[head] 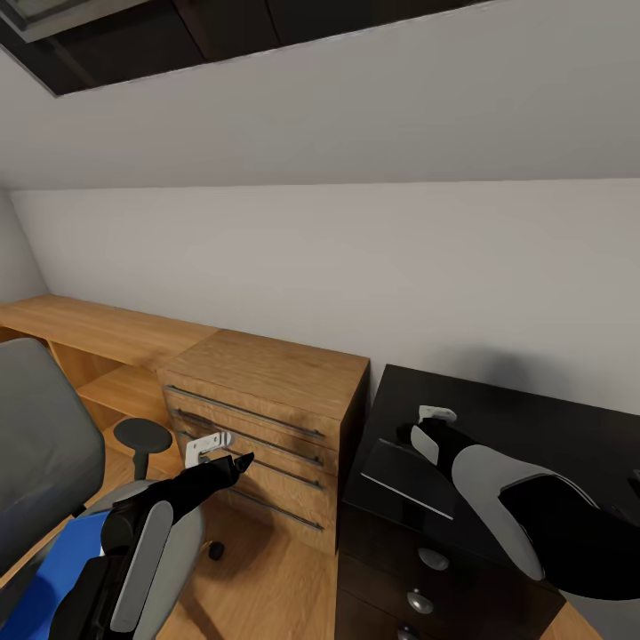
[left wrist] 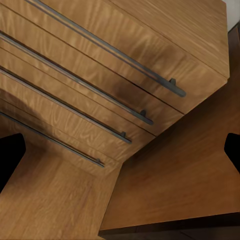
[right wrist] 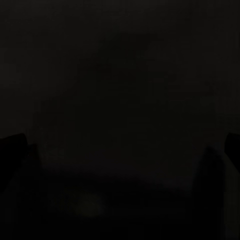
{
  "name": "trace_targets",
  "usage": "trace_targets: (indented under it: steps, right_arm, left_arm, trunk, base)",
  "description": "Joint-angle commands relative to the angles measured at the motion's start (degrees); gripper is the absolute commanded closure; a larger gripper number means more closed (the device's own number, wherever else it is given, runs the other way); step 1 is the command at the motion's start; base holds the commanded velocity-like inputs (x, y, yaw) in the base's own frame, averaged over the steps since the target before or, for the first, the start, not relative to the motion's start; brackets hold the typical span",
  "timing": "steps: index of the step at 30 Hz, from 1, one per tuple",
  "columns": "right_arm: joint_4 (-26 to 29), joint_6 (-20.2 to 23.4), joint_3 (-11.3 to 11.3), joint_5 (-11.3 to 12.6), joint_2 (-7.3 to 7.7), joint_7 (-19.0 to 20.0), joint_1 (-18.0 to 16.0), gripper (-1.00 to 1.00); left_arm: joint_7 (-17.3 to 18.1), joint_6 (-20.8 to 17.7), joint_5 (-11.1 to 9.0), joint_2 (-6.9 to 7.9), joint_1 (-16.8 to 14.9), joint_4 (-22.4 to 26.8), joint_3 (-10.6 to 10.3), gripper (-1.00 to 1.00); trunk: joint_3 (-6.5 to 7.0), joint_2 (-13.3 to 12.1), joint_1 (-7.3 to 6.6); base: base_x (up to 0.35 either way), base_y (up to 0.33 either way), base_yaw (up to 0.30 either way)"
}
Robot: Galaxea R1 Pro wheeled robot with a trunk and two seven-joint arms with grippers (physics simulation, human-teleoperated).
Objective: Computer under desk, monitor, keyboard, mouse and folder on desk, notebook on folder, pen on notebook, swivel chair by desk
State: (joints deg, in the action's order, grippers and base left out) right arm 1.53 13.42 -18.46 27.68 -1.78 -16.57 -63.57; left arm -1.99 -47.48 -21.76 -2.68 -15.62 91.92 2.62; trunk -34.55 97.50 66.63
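Left gripper [head: 233,460] spread wide before wood drawer unit [head: 267,418]; right gripper [head: 425,425] over black desk [head: 533,427] (state impossible to tell).

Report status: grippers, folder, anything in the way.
Left gripper open, empty, facing wood drawer unit. Right gripper over desk, state unclear. Folder on swivel chair. Nothing blocking.

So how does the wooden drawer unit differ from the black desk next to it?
The wooden drawer unit is light, matt, grained wood, while the black desk is glossy and mirrors the right arm above it. The drawer unit has long grey bar handles across each drawer; the desk's drawers have small round knobs. The drawer unit's top sits slightly higher than the desk's. Both stand side by side against the white wall and hold stacked drawers.
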Motion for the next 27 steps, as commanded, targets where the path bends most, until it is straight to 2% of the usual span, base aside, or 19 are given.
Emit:
trace_targets:
  steps: [1, 18, 27]
  right_arm:
    - [-0.3, 0.65, -0.51, 0.44, 0.0, -0.31, 0.02, -1.0]
    - [-0.3, 0.59, -0.61, 0.4, -0.09, -0.31, 0.03, -1.0]
    - [-0.3, 0.56, -0.62, 0.36, -0.15, -0.31, 0.03, -1.0]
  left_arm:
    - [-0.21, -0.33, -0.47, -0.05, -0.04, 0.05, 0.11, -1.0]
    - [-0.21, -0.26, -0.4, 0.01, -0.02, -0.4, 0.11, -1.0]
    - [-0.27, -0.19, -0.31, 0.03, -0.03, -0.6, 0.11, -1.0]
  trunk:
    - [-0.08, 0.02, 0.0]
    - [-0.08, 0.02, 0.0]
    - [-0.08, 0.02, 0.0]
  base:
    - [0.0, 0.0, 0.0]
    - [-0.001, 0.0, 0.0]
    - [-0.117, 0.0, 0.0]
